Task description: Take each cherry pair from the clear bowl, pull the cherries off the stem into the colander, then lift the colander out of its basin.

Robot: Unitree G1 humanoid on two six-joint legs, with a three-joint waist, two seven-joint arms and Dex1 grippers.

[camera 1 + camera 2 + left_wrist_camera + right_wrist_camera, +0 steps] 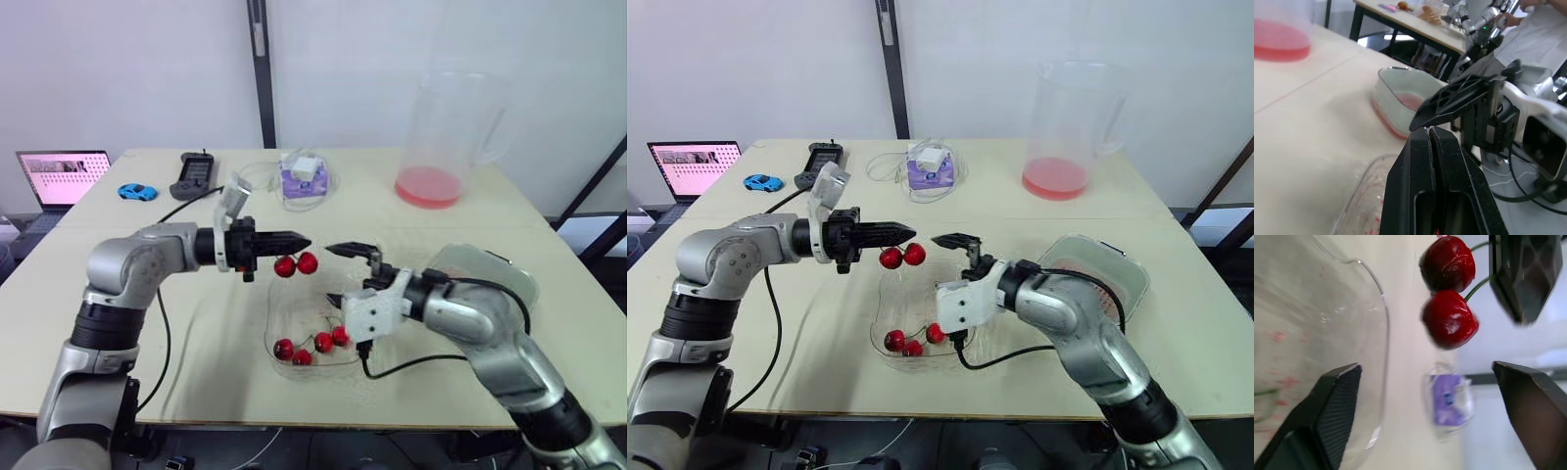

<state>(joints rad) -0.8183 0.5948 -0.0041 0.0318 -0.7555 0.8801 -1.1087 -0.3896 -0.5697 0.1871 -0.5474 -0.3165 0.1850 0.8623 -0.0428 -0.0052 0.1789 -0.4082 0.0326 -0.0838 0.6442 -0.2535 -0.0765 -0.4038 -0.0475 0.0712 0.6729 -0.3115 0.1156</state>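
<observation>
My left gripper (pixel 302 240) is shut on the green stem of a red cherry pair (pixel 296 264), which hangs above the far rim of the clear bowl (pixel 270 327). Several more cherries (pixel 323 342) lie in the bowl. My right gripper (pixel 338 276) stands open just right of the hanging pair, its jaws wide apart and not touching it. In the right wrist view the two cherries (pixel 1448 319) hang between and beyond my open fingers (pixel 1334 399). The pink colander (pixel 1410 102) sits in its clear basin (pixel 1122 257) at the right, partly hidden by my right arm.
A tall clear pitcher (pixel 441 137) with pink liquid stands at the back right. At the back of the table lie a purple box with a cable (pixel 304 176), a black controller (pixel 196 172) and a blue toy car (pixel 137 191); a laptop (pixel 64 176) is off the table, beyond its left edge. A person (pixel 1542 29) stands by another table.
</observation>
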